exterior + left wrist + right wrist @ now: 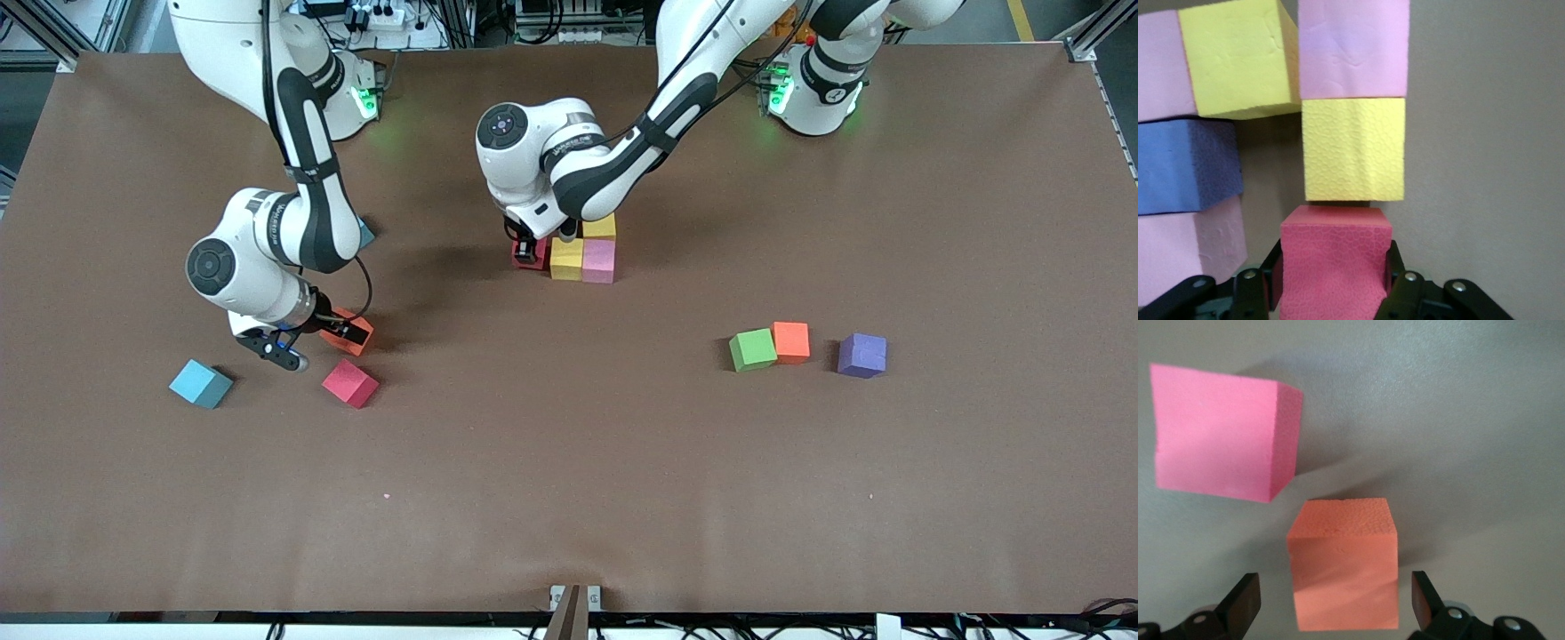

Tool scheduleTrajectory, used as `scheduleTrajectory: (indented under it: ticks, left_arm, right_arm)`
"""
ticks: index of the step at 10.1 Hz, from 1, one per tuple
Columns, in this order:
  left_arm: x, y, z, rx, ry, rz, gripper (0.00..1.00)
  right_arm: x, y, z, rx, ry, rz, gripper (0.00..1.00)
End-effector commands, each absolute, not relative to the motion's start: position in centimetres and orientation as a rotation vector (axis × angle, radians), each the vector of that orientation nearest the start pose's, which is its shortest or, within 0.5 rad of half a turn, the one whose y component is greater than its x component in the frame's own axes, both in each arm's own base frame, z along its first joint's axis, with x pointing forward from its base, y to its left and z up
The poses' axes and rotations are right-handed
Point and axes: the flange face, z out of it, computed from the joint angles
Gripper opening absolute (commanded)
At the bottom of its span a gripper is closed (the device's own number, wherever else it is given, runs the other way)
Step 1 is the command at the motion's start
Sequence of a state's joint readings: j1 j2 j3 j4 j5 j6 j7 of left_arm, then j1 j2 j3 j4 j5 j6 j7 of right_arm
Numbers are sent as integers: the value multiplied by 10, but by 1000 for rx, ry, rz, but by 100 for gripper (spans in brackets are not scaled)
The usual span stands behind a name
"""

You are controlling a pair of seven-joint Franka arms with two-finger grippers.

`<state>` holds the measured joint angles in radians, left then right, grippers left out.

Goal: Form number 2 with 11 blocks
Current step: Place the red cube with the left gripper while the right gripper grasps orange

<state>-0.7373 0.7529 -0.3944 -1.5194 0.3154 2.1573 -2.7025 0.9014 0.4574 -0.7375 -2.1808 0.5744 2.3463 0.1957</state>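
Left pincer (1331, 280) around red block (1335, 263)

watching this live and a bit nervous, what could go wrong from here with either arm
1. The left gripper holds a red cube right beside the yellow cube of the started digit; a skewed release could nudge that row.
2. The right gripper has open jaws either side of an orange cube; the pink cube lies close by and might get bumped.
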Motion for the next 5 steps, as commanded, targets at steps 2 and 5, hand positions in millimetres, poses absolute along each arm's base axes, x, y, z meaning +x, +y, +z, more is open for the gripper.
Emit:
scheduleTrajectory:
  ticks: [2, 5]
  left_arm:
    - [340, -614, 239, -2255, -2056, -79, 0]
    - [349, -615, 244, -2277, -2060, -113, 0]
  right_arm:
    - [520, 83, 205, -3058, 570, 161, 100]
    - [521, 81, 202, -3057, 590, 145, 100]
